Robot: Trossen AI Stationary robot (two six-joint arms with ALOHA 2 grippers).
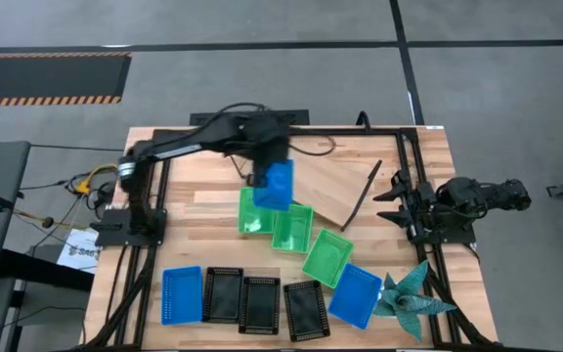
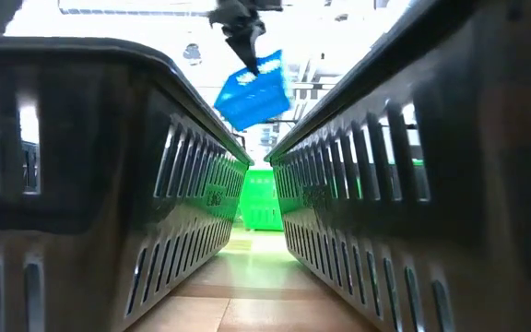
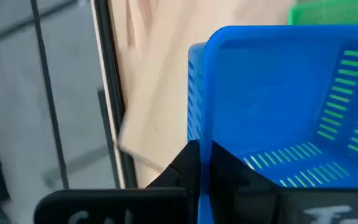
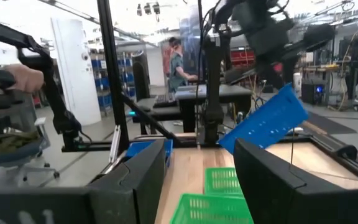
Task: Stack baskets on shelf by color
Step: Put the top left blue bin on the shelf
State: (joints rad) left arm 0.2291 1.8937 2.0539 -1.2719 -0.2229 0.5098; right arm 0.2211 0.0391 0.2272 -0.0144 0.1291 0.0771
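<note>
Barely started – left gripper [image 1: 265, 172] is clamped on a blue basket [image 1: 276, 184] up in the air by the shelf [image 1: 335, 191], w/ nothing stacked yet; right gripper [image 1: 391, 200] waits, jaws apart.

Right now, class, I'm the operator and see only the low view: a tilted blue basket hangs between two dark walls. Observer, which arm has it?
Observer: The left gripper pinches the blue basket by one wall.
Operator: What lies under it?
Observer: From above, it overlaps a green basket.
Operator: Where's the shelf?
Observer: The shelf lies skewed just right of the lifted basket.
Operator: And the other arm?
Observer: The right gripper sits open, right of the shelf.
</note>
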